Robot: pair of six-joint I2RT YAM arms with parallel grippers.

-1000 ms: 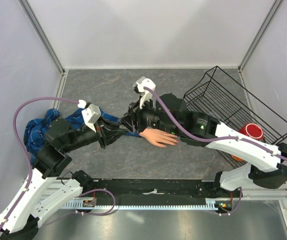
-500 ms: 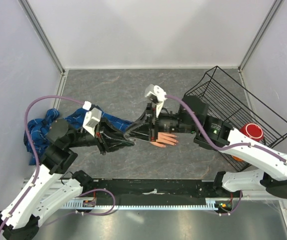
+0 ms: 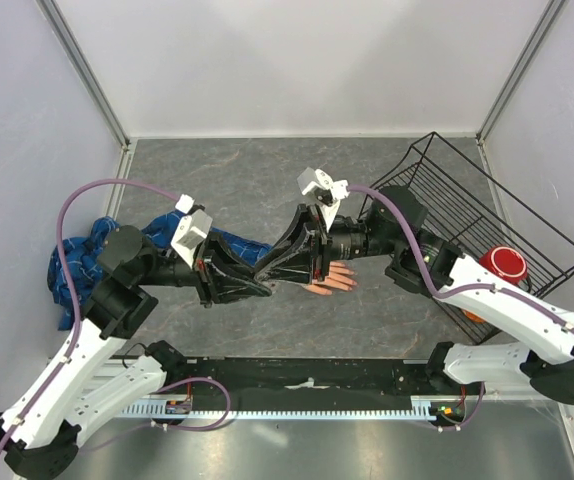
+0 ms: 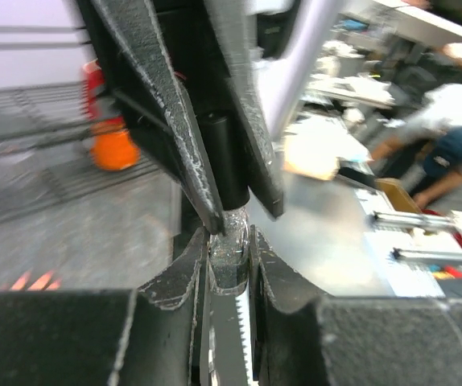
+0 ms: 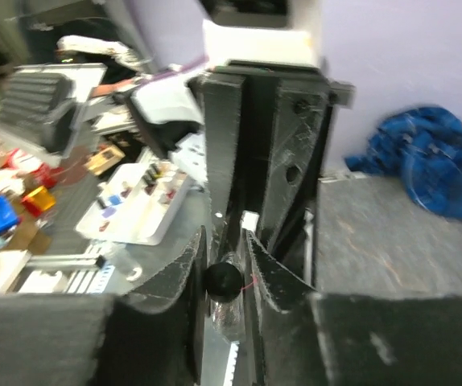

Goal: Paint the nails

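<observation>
Both arms have just lifted to meet tip to tip at frame centre, left pincer [image 4: 231, 240] pinching a small glass bottle [image 4: 229, 256], right pincer [image 5: 224, 245] pinching its black cap [image 5: 224, 278]: probably opening it, while the nails [image 3: 351, 283] wait on the desk [image 3: 217, 190] just right.

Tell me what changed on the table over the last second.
The right arm moved toward the near edge, with the right gripper over the mannequin hand. The left gripper followed, and their meeting point shifted toward the near edge. No visible release: left jaws clamp the small bottle, right jaws its cap. Hand, basket and red cup unmoved.
</observation>
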